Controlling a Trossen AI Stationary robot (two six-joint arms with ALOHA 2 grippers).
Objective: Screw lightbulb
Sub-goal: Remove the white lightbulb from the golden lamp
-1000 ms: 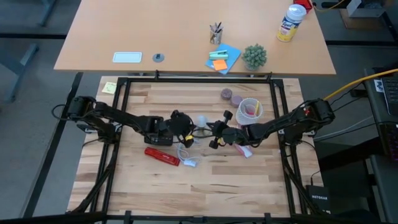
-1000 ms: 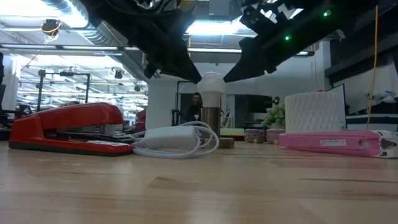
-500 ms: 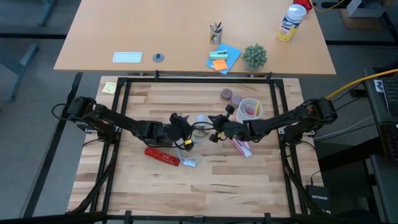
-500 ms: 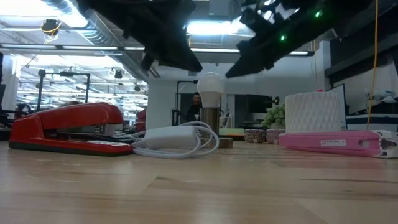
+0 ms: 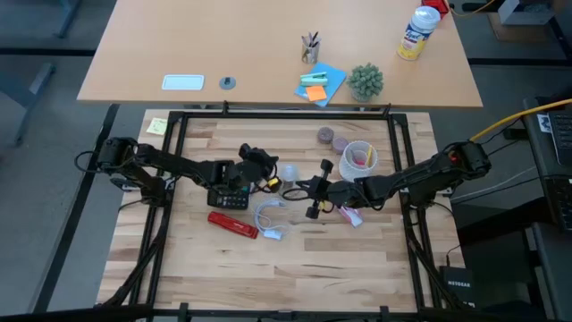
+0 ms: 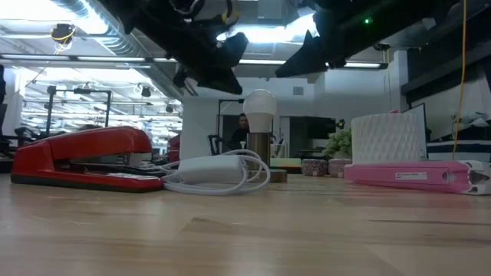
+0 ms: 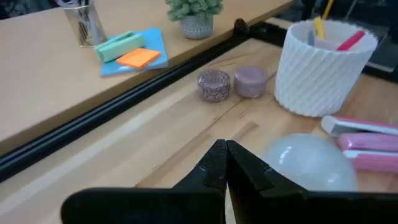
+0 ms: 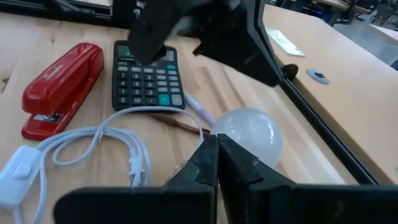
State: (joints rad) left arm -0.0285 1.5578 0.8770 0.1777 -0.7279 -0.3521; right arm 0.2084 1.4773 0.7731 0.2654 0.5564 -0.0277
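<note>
The lightbulb (image 6: 259, 106), white and round, stands upright near the table's middle (image 5: 289, 173), its lower end in a short metal base (image 6: 258, 148). My left gripper (image 5: 268, 172) hangs shut just left of the bulb and above it (image 6: 227, 69); its wrist view shows the bulb (image 7: 310, 163) beside the fingertips (image 7: 225, 155). My right gripper (image 5: 309, 191) hangs shut on the bulb's right, also higher than it (image 6: 305, 60), with the bulb (image 8: 247, 134) just beyond its tips (image 8: 216, 152). Neither touches it.
A red stapler (image 5: 232, 224), a black calculator (image 8: 146, 78) and a coiled white cable (image 5: 268, 217) lie left of and nearer than the bulb. A ribbed white cup (image 5: 359, 159), a pink tool (image 5: 350, 215) and two small round discs (image 5: 331, 139) are at the right.
Both shut grippers have risen up and away from the bulb's sides. The left one has also turned and shifted a little toward the far edge. The bulb stays upright in place.
</note>
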